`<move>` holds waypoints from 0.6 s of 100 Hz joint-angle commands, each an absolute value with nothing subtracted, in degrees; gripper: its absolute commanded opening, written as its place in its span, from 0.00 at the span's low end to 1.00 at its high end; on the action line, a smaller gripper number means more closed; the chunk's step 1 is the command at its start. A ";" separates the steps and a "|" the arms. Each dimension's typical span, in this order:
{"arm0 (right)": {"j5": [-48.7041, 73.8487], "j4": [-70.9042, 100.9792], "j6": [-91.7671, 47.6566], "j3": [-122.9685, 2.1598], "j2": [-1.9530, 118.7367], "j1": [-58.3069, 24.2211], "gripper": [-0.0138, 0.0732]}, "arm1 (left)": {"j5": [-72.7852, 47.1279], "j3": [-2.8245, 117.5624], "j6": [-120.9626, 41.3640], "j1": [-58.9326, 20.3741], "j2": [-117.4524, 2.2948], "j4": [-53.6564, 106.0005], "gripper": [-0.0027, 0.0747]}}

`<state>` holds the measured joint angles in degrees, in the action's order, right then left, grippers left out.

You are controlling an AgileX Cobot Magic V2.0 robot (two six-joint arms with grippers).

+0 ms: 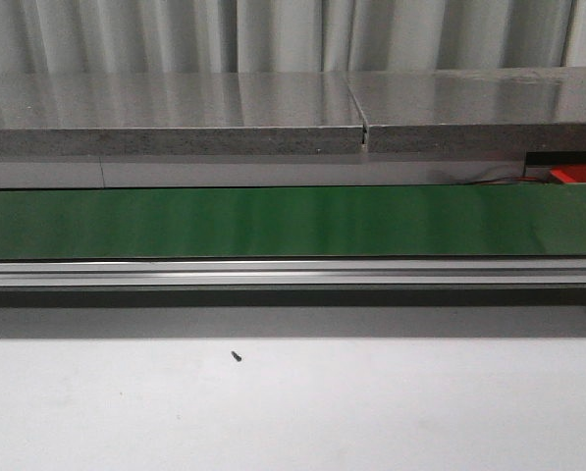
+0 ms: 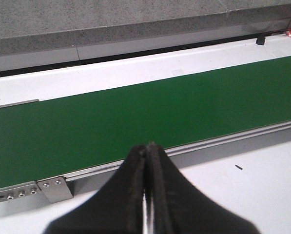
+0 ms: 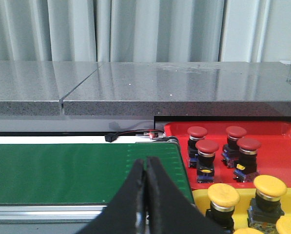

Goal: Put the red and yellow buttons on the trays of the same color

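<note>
Two end effectors of mine hang over the green conveyor belt (image 1: 293,222), each clenched on nothing. My left end effector (image 2: 147,151) points down at the belt's near rail (image 2: 194,145), its black fingers (image 2: 130,185) pressed together at the tips. My right end effector (image 3: 146,168), held level and facing the grey stone ledge (image 3: 145,87), is likewise closed at the belt's end. Just beyond that end, four red buttons (image 3: 207,146) stand upright in the red tray (image 3: 277,156), at about two o'clock from my right fingertips; yellow buttons (image 3: 269,185) stand in the yellow tray (image 3: 199,197) beside it, at about four o'clock. A small dark screw (image 1: 237,356) lies on the white tabletop (image 1: 371,412) before the belt.
</note>
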<state>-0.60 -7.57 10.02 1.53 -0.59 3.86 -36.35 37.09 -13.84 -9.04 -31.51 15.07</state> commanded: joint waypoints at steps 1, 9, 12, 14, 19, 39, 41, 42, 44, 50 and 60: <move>-5.55 -8.36 9.99 1.55 -1.60 3.68 0.03 | -32.53 38.72 -13.79 -9.50 -31.79 16.21 0.01; -5.55 -8.36 9.99 1.55 -1.60 3.68 0.03 | -32.53 38.72 -13.79 -9.50 -31.79 16.21 0.01; -5.55 -8.36 9.99 1.55 -1.60 3.68 0.03 | -32.53 38.72 -13.79 -9.50 -31.79 16.21 0.01; -5.55 -8.36 9.99 1.55 -1.60 3.68 0.03 | -32.53 38.72 -13.79 -9.50 -31.79 16.21 0.01; -5.55 -8.36 9.99 1.55 -1.60 3.68 0.03 | -32.53 38.72 -13.79 -9.50 -31.79 16.21 0.01; -5.55 -8.36 9.99 1.55 -1.60 3.68 0.03 | -32.53 38.72 -13.79 -9.50 -31.79 16.21 0.01; -5.55 -8.36 9.99 1.55 -1.60 3.68 0.03 | -32.53 38.72 -13.79 -9.50 -31.79 16.21 0.01; -5.55 -8.36 9.99 1.55 -1.60 3.68 0.03 | -32.53 38.72 -13.79 -9.50 -31.79 16.21 0.01; -5.55 -8.36 9.99 1.55 -1.60 3.68 0.03 | -32.53 38.72 -13.79 -9.50 -31.79 16.21 0.01; -5.55 -8.36 9.99 1.55 -1.60 3.68 0.03 | -32.36 38.60 -13.79 -9.50 -31.79 16.00 0.01; -5.55 -8.36 9.99 1.55 -1.60 3.68 0.03 | -28.50 37.52 -13.79 -9.26 -31.60 13.55 0.01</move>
